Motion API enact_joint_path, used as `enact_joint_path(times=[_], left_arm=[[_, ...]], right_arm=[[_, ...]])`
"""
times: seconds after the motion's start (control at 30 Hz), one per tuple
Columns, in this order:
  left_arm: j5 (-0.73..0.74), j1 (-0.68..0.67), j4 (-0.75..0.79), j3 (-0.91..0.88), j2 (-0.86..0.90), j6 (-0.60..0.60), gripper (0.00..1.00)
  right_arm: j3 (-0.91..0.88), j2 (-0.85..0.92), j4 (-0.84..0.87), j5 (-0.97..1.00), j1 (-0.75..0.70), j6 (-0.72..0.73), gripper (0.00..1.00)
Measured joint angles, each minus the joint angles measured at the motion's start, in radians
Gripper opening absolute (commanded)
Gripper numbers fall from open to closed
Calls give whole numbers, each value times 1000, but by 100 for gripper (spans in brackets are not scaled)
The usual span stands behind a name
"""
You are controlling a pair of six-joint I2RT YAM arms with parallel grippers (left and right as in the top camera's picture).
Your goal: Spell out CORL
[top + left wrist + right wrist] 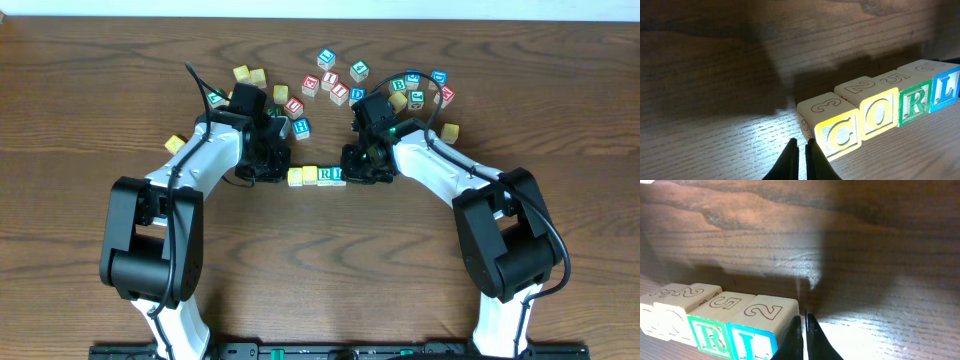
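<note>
Four cubes stand side by side in a row (pixel 316 176) between my two grippers. In the left wrist view they read C (pixel 840 136), O (pixel 879 116), green R (pixel 914 102) and blue L (pixel 946 90). My left gripper (pixel 800 145) is shut and holds nothing, its tips right against the C cube's outer end. My right gripper (pixel 803 318) is also shut and empty, pressed next to the outer side of the L cube (pixel 752 342), with the R cube (pixel 710 337) beside it. In the overhead view the left gripper (pixel 272 166) and right gripper (pixel 356 166) flank the row.
Several loose letter cubes (pixel 340 80) lie scattered behind the row, more at the back right (pixel 415 90). Yellow cubes sit at the back left (pixel 250 75), by the left arm (pixel 175 143) and by the right arm (pixel 450 131).
</note>
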Motion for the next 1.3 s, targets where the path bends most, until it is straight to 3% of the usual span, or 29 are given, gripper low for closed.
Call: enact_joint_path(times=[0.7,1.0,1.3], left_arm=[[-3,0,0,0,0,0,7],[-3,0,0,0,0,0,8],[-45,19,0,0,0,0,8]], right_arm=[[0,0,-2,6,0,25,1],[0,0,-20,22,0,55,8],[0,0,-24,40,-8,80,6]])
